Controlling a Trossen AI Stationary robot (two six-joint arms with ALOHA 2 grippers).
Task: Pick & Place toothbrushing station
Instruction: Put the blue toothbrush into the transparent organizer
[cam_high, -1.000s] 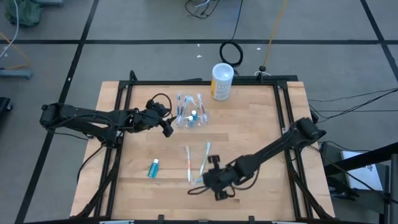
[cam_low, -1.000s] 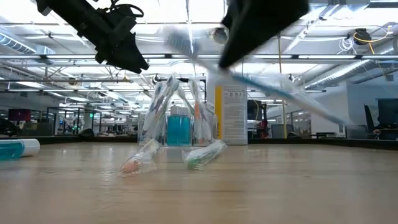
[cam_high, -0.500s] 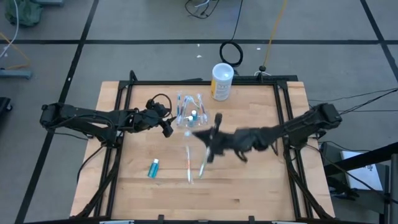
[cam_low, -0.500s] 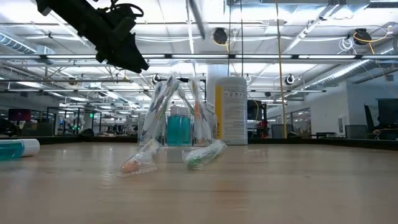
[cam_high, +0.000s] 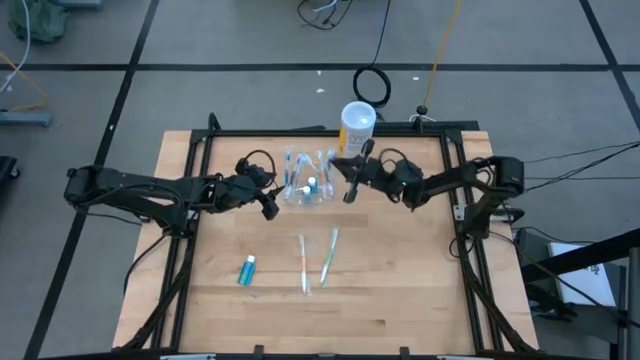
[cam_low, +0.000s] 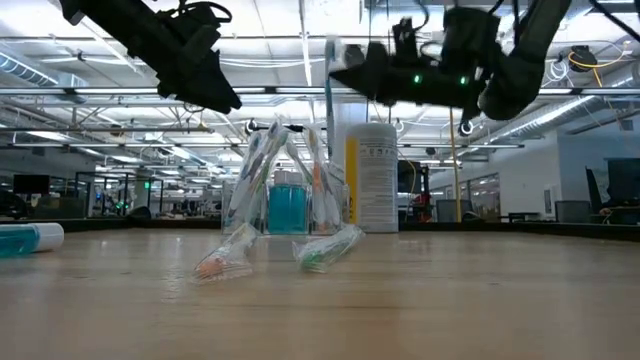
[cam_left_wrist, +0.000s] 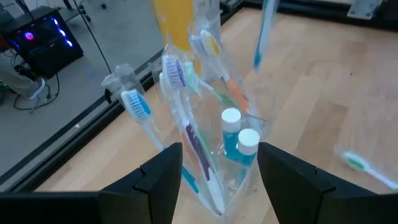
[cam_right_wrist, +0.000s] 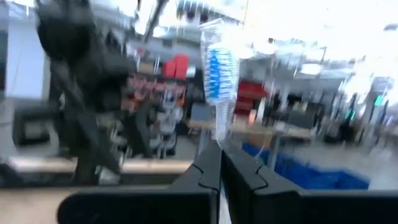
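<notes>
The clear holder (cam_high: 308, 190) stands on its base at the table's far middle, with several toothbrushes and two teal tubes in it; it also shows in the left wrist view (cam_left_wrist: 224, 143) and the low view (cam_low: 285, 195). My left gripper (cam_high: 268, 205) is open, just left of the holder and above the table; its fingers touch nothing. My right gripper (cam_high: 350, 182) is raised just right of the holder and shut on a wrapped toothbrush with blue bristles (cam_right_wrist: 221, 74). Two toothbrushes (cam_high: 315, 260) and a teal tube (cam_high: 247, 270) lie flat on the table nearer the front. My right gripper pinches the toothbrush's handle (cam_right_wrist: 219, 146) between its two shut fingers. The brush stands upright above the fingers, bristle head up (cam_low: 330, 60), lifted clear of the table and well above the tops of the brushes in the holder.
A tall white canister with a yellowish label (cam_high: 357, 125) stands behind the holder at the far edge, close to my right gripper. Black frame rails (cam_high: 455, 200) run along the table's sides.
My right gripper has risen from the table's near side and swung toward the far edge, carrying the blue toothbrush clear of the table to just right of the holder. The brush now stands upright. Two brushes stay where they lay.
</notes>
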